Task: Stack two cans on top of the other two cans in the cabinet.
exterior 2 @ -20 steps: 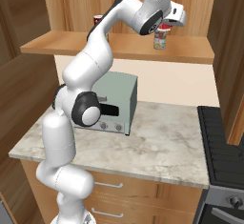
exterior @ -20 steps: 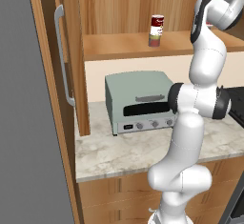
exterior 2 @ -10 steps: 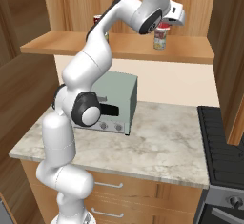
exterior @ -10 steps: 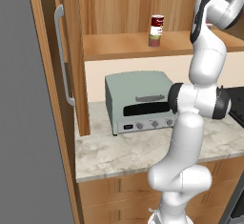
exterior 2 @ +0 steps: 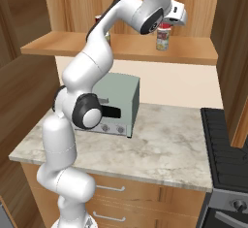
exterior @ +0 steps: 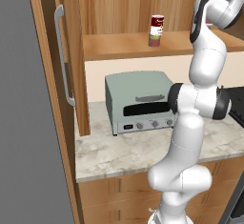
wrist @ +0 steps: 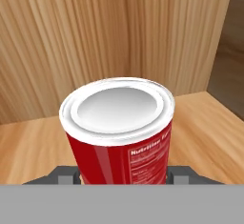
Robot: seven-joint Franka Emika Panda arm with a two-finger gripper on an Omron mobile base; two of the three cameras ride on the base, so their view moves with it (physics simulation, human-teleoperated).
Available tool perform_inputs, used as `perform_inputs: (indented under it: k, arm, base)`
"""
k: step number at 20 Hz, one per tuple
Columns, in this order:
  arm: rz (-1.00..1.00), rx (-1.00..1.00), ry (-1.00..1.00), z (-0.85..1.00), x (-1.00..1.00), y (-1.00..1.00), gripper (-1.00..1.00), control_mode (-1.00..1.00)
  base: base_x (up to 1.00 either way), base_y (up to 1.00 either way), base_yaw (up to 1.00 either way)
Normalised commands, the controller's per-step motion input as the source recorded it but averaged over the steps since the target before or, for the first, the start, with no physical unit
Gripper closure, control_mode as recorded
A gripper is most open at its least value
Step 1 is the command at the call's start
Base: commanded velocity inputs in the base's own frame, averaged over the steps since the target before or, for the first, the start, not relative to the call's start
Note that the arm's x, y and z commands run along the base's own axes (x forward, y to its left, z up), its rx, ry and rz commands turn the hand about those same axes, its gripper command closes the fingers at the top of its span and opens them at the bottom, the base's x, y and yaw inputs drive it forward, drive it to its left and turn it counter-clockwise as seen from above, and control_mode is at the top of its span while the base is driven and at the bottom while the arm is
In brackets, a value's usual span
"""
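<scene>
In the hand view a red can (wrist: 119,137) with a silver lid stands upright between my fingertips, and my gripper (wrist: 125,176) is shut on it. From the right base view my gripper (exterior 2: 167,24) holds this red can (exterior 2: 165,27) directly above a greenish-grey can (exterior 2: 162,41) on the cabinet shelf (exterior 2: 58,45); I cannot tell whether the two touch. Further left on the shelf (exterior: 119,46), a dark red and white can (exterior: 157,22) sits on top of another greenish-grey can (exterior: 154,39).
The cabinet door with its long grey handle (exterior: 62,56) stands open at the left. A grey-green toaster oven (exterior: 140,101) sits on the marble counter (exterior: 124,151) under the shelf. A dark stove (exterior 2: 227,144) lies to the right.
</scene>
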Motion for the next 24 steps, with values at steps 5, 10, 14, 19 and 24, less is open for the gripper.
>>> perform_inputs:
  k: [5, 10, 14, 19, 24]
  arm:
    - [0.00, 0.00, 0.00, -0.08, 0.00, 0.05, 1.00, -1.00]
    - [0.00, 0.00, 0.00, -0.16, 0.00, 0.00, 1.00, -1.00]
    - [0.00, 0.00, 0.00, -0.12, 0.00, -0.05, 1.00, -1.00]
    - [0.00, 0.00, 0.00, -0.07, 0.00, -0.03, 1.00, -1.00]
    - [0.00, 0.00, -0.01, -0.16, 0.00, -0.01, 1.00, -1.00]
  base:
    - [0.00, 0.00, 0.00]
    - [0.00, 0.00, 0.00]
    - [0.00, 0.00, 0.00]
    - [0.00, 0.00, 0.00]
    - [0.00, 0.00, 0.00]
